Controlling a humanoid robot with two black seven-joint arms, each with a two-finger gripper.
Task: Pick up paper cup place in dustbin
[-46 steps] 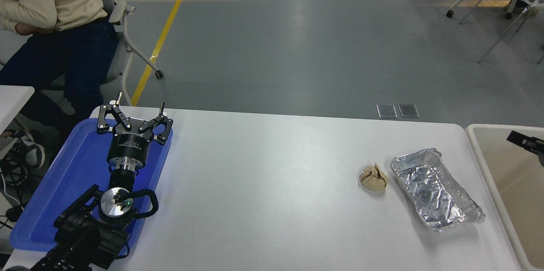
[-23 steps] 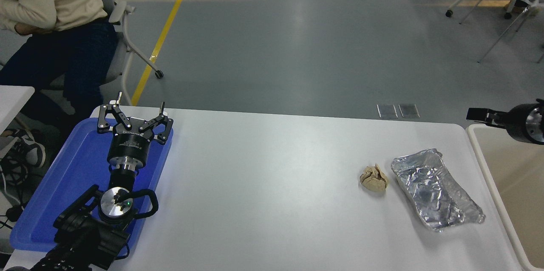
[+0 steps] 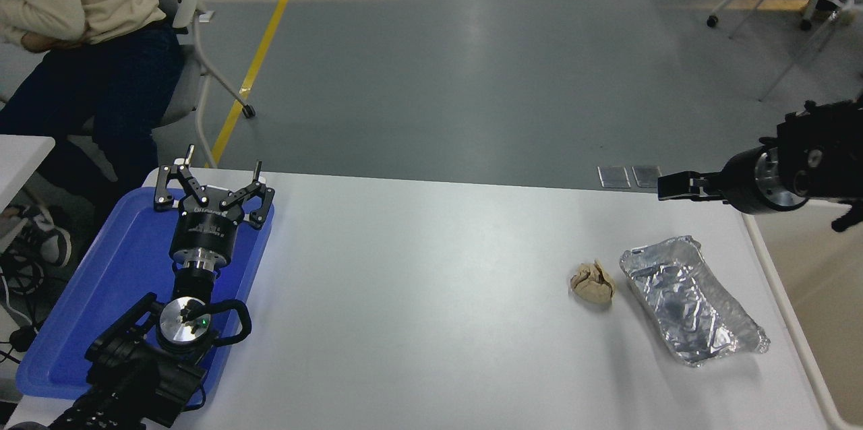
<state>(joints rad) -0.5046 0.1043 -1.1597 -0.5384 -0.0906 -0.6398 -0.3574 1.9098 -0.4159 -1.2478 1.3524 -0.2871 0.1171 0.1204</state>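
No paper cup shows anywhere in the head view. The beige dustbin (image 3: 785, 312) stands at the table's right end, with only its pale rim and part of a tan inner wall in the picture. My right gripper (image 3: 674, 186) comes in from the right edge. It hangs above the table's far right corner, just left of the bin, pointing left and seen side-on, with nothing visibly in it. My left gripper (image 3: 224, 158) is parked open and empty over the blue tray (image 3: 101, 282) at the lower left.
A crumpled tan paper ball (image 3: 592, 283) and a crinkled silver foil tray (image 3: 691, 309) lie on the white table (image 3: 418, 295) near the bin. A person sits on a chair (image 3: 195, 32) at the far left. More chairs stand at the top right.
My right gripper has risen and moved left, from over the bin's inside to above the table's far right corner. The left arm has not moved.
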